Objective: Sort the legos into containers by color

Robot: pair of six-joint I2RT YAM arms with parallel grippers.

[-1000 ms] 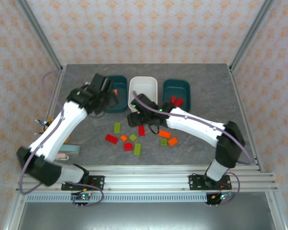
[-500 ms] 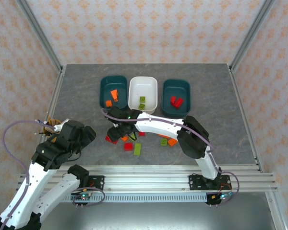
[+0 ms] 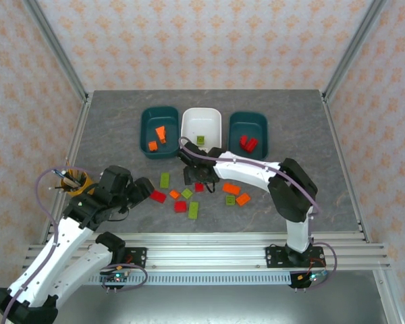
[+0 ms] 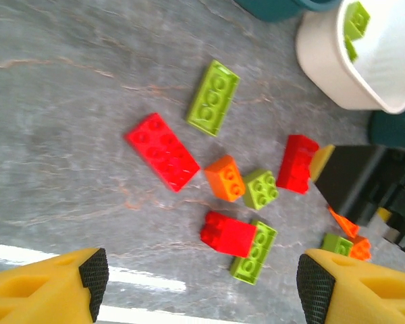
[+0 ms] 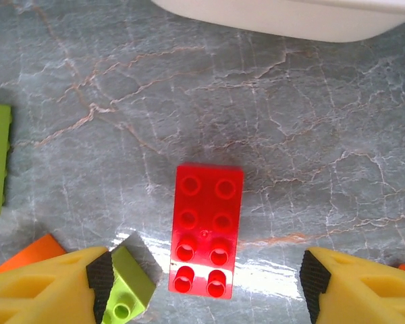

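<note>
Loose red, orange and lime legos lie in the table's middle, among them a red oblong brick (image 3: 200, 187) (image 5: 208, 229). My right gripper (image 3: 194, 177) (image 5: 206, 283) hangs open over it, one finger on each side, and a small lime brick (image 5: 125, 290) lies against the left fingertip. My left gripper (image 3: 145, 189) (image 4: 202, 290) is open and empty, near a red square brick (image 4: 228, 234) that rests against a lime oblong (image 4: 255, 251). The left teal container (image 3: 146, 128) holds orange bricks, the white container (image 3: 189, 131) two lime ones, the right teal container (image 3: 262, 131) red ones.
A yellow pen cup (image 3: 74, 181) stands at the near left beside my left arm. Another red oblong (image 3: 156, 196) lies just right of my left gripper. The white container's rim (image 5: 290, 17) is close beyond the right gripper. Aluminium rails run along the near edge.
My left arm drew back from the left teal container to the near left, then swung toward the loose bricks. My right gripper swept left and came back over the red oblong, jaws wider.
</note>
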